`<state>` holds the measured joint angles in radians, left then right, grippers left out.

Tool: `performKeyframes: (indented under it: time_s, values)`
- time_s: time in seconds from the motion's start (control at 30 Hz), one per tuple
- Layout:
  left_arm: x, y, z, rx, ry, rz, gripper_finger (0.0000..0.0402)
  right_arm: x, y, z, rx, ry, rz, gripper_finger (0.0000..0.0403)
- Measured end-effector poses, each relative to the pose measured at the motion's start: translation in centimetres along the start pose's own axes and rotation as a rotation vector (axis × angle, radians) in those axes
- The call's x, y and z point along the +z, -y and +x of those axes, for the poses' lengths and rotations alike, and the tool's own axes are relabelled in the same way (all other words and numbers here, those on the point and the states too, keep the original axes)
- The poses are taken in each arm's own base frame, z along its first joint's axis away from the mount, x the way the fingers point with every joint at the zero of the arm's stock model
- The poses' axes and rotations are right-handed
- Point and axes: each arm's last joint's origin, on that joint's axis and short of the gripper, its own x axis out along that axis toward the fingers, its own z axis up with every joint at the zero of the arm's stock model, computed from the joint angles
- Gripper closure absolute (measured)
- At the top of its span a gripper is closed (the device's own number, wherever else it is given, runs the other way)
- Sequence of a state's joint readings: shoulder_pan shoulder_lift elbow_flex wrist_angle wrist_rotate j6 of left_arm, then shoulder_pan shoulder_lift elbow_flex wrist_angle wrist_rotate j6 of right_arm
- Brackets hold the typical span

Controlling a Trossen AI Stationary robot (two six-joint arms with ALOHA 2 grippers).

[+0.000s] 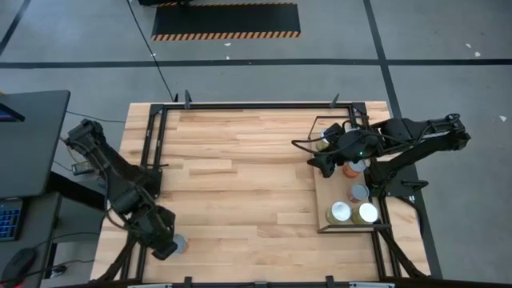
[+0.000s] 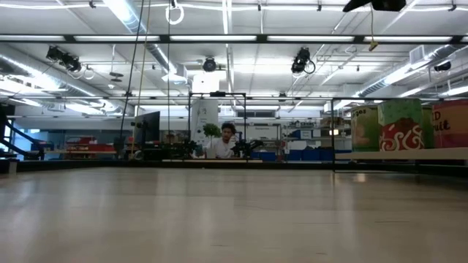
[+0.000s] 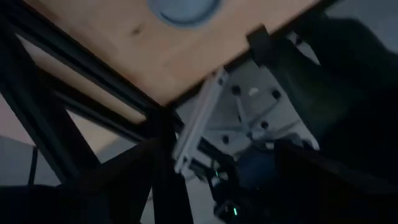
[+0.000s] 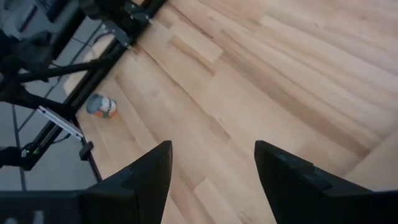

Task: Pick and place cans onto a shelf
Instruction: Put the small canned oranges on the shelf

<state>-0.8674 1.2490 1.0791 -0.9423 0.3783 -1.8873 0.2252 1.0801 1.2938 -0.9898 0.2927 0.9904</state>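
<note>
The shelf [image 1: 328, 192] is a light-wood panel in a black frame at the table's right side. Several cans stand on it: two white-topped ones at its near end [image 1: 340, 212], one behind them [image 1: 358, 192], an orange one [image 1: 352, 168] and one at the far end [image 1: 322, 144]. My right gripper [image 4: 211, 168] hangs open and empty over the shelf's left edge [image 1: 320, 166]. One more can [image 1: 178, 242] stands at the table's near left corner, right beside my left gripper [image 1: 164, 240]; its round top shows in the left wrist view [image 3: 183, 6].
A black metal frame [image 1: 240, 105] runs along the table's far edge and down its left side [image 1: 152, 152]. The bare butcher-block top [image 1: 240, 176] lies between the arms. In the low view the shelf's cans [image 2: 398, 124] stand raised at the right; a person sits far behind.
</note>
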Motion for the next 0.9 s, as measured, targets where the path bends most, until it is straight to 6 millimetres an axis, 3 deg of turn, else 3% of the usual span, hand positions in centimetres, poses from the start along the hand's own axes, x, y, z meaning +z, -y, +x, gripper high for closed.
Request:
performKeyframes:
  time_s: [0.17, 0.53, 0.9]
  values:
    - [0.1, -0.2, 1.6, 0.023, 0.088, -0.01, 0.0056, 0.3, -0.2, 0.0, 0.011, 0.042, -0.027, 0.0168]
    - [3.0, -1.8, 6.8, 0.086, 0.161, -0.032, 0.0047, 0.3, -0.2, 0.0, 0.018, 0.035, -0.029, 0.0168]
    - [4.5, -1.1, 9.6, 0.105, 0.247, -0.062, 0.0047, 0.3, -0.3, 0.0, 0.02, 0.036, -0.002, 0.0168]
